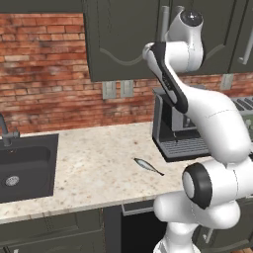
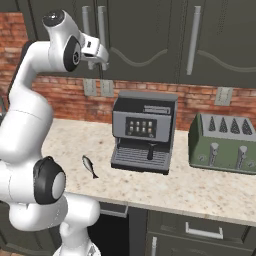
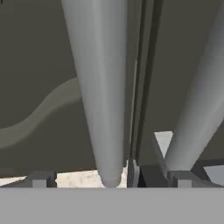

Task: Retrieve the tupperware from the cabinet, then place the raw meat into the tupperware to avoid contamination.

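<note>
Reaching for the cabinet [image 2: 145, 35] handle [image 3: 98, 87], I judge my main risk to be a bad line-up: in my hand view two long grey bar handles run side by side, one rising between my fingertips [image 3: 41, 178] and the other [image 3: 197, 100] off to one side, with the seam of the two doors between them. If I pinch too far toward the seam I could catch the wrong bar, or only the edge of the right one, and slip off when I pull. Pulling straight out instead of along the door's swing could also drag the pads off the bar. A door swinging toward my forearm is another worry, since my arm stands close under it.

My pincer [image 2: 98, 56] is spread wide, holding nothing, up against the lower ends of the handles. My arm rises tall from the base, upper link leaning over the bench [image 1: 99, 163], wrist bent forward toward the doors.

The raw meat [image 1: 147, 166] lies flat on the bench, just in front of the coffee machine [image 2: 144, 131], well apart from my pincer. I cannot see the tupperware; I take it to be behind those closed doors.
</note>
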You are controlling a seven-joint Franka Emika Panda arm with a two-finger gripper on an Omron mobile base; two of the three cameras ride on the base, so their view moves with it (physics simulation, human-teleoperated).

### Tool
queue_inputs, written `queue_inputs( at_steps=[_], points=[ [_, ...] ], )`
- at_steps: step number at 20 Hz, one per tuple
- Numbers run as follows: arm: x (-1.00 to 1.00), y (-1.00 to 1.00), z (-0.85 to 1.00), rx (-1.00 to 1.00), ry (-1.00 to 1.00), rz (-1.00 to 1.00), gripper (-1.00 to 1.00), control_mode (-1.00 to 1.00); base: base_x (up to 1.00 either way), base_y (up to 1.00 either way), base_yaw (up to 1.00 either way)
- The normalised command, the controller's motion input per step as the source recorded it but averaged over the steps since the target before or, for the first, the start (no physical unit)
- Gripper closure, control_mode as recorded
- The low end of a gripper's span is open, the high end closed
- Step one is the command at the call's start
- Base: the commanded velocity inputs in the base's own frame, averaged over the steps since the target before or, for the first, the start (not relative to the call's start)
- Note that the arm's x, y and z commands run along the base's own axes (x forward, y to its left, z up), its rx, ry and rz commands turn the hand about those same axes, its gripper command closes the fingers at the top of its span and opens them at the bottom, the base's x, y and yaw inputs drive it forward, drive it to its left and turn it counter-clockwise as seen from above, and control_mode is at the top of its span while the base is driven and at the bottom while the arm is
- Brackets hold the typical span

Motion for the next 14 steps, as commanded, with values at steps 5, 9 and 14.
queue_inputs(
  at_steps=[5, 9, 14],
  points=[
    [0.44, 0.00, 0.00, 0.00, 0.01, 0.00, -1.00, -1.00, 0.00, 0.00, 0.00],
    [0.43, -0.04, 0.00, 0.00, 0.00, 0.00, -1.00, -1.00, 0.00, 0.00, 0.00],
    [0.37, -0.03, -0.03, 0.00, -0.05, 0.01, 1.00, -1.00, 0.00, 0.00, 0.00]
  ],
)
